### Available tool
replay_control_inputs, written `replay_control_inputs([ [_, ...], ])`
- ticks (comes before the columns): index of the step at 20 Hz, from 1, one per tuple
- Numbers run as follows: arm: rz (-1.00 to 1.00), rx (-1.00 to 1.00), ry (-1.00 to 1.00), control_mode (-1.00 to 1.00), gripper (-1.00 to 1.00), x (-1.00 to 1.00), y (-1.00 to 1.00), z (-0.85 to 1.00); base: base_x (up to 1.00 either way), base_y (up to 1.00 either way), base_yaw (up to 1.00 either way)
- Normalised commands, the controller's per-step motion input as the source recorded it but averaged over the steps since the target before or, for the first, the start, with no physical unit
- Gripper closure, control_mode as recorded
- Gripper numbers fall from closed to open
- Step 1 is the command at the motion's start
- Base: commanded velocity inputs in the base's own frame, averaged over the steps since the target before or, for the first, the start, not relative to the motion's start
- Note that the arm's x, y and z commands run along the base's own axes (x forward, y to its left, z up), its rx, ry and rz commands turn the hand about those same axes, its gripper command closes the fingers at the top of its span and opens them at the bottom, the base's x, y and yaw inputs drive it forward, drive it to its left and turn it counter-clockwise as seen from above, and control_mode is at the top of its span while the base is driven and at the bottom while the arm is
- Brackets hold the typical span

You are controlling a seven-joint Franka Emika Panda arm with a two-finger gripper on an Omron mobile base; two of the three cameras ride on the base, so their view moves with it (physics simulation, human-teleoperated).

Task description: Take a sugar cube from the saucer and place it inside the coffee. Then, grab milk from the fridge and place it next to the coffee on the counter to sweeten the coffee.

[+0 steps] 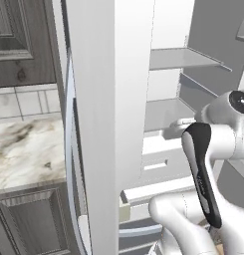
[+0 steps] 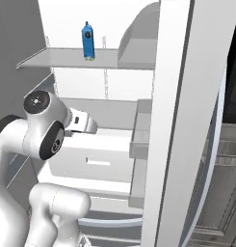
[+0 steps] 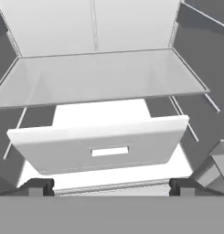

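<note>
The fridge (image 1: pixel 111 99) stands open, its tall white door (image 2: pixel 177 120) swung out beside the arm. The milk (image 2: pixel 87 41), a blue carton with a dark cap, stands upright on the upper shelf (image 2: pixel 57 58), above and slightly right of my hand. My gripper (image 3: pixel 111 187) points into the fridge's lower part, level with a bare glass shelf (image 3: pixel 99 77). Its fingertips (image 3: pixel 40 187) are spread wide and open, with nothing between them. The marble counter (image 1: pixel 24 149) lies left of the door. The sugar cube, saucer and coffee are out of view.
A white drawer (image 3: pixel 99 146) with a slot handle sits below the glass shelf, close in front of the hand. Door bins (image 2: pixel 141 140) jut out on the right. Dark grey cabinets (image 1: pixel 29 219) sit under the counter.
</note>
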Motion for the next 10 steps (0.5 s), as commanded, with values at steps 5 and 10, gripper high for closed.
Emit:
replay_control_inputs([
  [5, 0.00, -0.02, -0.35, -1.00, -1.00, 0.57, 0.12, 1.00, 0.00, 0.00, 0.00],
  [10, 0.00, 0.00, -0.26, -1.00, -1.00, 0.68, 0.04, 1.00, 0.00, 0.00, 0.00],
])
